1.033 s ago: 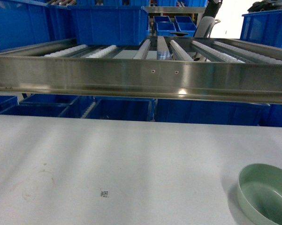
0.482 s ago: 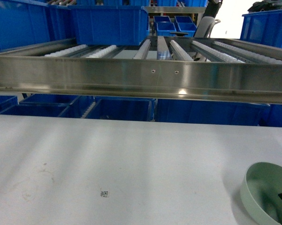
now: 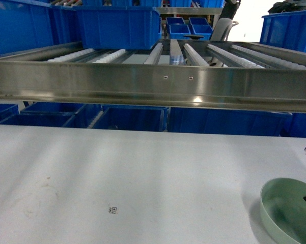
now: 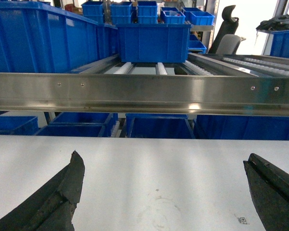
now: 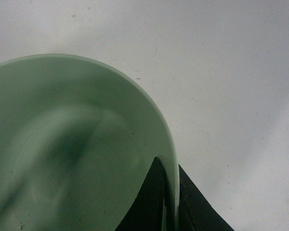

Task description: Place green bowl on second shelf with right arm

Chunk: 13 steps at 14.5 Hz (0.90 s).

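The small, glossy, pale mint-green round bowl (image 3: pixel 290 211) sits at the white tabletop's (image 3: pixel 142 178) near right corner, well below and in front of the stainless-steel roller shelf (image 3: pixel 153 84). The right gripper (image 5: pixel 169 202) is clamped on its rim, one dark finger inside the wall and one outside. The left gripper (image 4: pixel 158 192) hangs over bare tabletop with its black fingers (image 4: pixel 62 192) spread wide apart. Big blue plastic crates (image 3: pixel 119 25) stand on the rollers and beneath the shelf
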Tool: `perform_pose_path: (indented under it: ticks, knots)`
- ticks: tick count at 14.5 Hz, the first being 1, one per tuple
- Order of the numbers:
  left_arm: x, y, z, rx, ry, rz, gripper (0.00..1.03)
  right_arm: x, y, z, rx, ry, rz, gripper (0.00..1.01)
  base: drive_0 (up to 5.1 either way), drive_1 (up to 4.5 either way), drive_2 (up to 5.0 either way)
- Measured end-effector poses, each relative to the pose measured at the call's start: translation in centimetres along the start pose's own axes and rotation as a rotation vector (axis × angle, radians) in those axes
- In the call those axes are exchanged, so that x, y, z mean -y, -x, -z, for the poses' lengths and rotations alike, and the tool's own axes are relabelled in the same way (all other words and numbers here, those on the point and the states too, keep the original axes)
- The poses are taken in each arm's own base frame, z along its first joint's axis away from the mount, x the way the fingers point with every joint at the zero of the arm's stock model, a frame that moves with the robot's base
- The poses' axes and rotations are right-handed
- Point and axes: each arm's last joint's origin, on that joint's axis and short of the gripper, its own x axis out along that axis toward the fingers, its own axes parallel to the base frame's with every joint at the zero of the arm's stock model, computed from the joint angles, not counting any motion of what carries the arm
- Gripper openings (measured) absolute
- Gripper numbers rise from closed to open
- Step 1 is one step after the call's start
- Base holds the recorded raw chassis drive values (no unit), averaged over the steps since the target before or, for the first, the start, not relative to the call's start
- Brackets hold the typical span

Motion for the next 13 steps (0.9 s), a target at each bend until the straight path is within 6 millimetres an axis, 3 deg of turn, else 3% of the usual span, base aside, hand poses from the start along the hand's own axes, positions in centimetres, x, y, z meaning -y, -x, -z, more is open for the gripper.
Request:
perform_pose_path:
  ticks: [4,7,13]
  knots:
    - [0.0,0.0,0.0,0.0,0.0,0.0,0.98,-0.6,0.4,-0.1,0.048,-0.043,0.018,0.02,0.0,0.0,0.0]
    - [0.0,0.0,0.0,0.0,0.0,0.0,0.98,-1.6,2.1,-0.1,0.156,-0.07,0.04,0.02,0.0,0.0,0.0]
    - [0.0,0.0,0.0,0.0,0.0,0.0,0.98,-3.3,10.0,-2.0,0.518,-0.143,0.101,0.02,0.0,0.0,0.0]
